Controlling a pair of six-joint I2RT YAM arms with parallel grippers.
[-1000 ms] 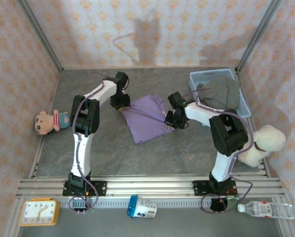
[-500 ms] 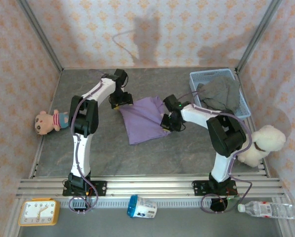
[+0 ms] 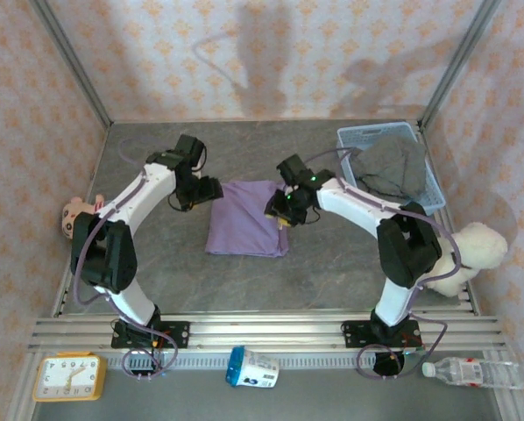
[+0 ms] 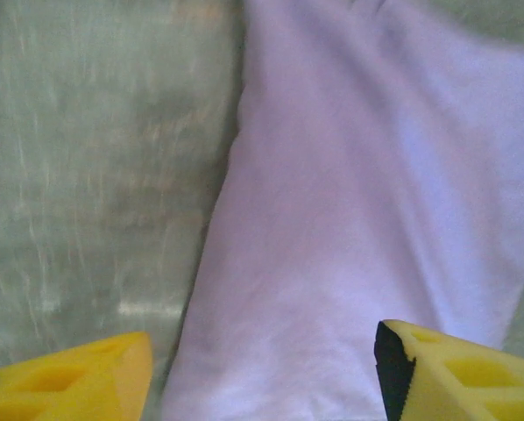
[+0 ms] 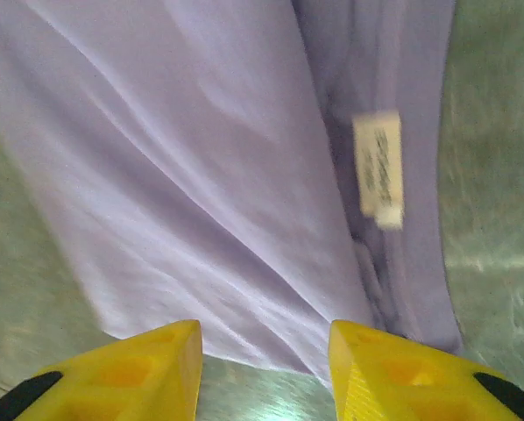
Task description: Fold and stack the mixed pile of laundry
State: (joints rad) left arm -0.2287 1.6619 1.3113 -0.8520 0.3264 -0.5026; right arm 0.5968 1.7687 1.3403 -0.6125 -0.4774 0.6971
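The lilac-purple shirt point(image 3: 244, 226) lies folded flat as a rectangle in the middle of the table. My left gripper point(image 3: 208, 189) sits at its upper left corner. In the left wrist view this gripper point(image 4: 262, 373) is open, and the shirt point(image 4: 358, 219) spreads below it, untouched. My right gripper point(image 3: 279, 210) is at the shirt's upper right edge. In the right wrist view it point(image 5: 266, 364) is open just off the shirt's hem point(image 5: 183, 175), near a white label point(image 5: 378, 171). The grey-brown trousers point(image 3: 393, 162) lie bunched in the basket.
The light blue mesh basket point(image 3: 434, 189) stands at the back right. A small plush bear point(image 3: 69, 216) lies at the left wall and a white plush toy point(image 3: 472, 250) at the right. A clock point(image 3: 67, 377), a cup point(image 3: 251, 368) and a bottle point(image 3: 472, 373) lie in front of the rail.
Both grippers have opened and let go of the shirt. The shirt, slanted before, now lies flat and squared. The left arm swung out to the left.
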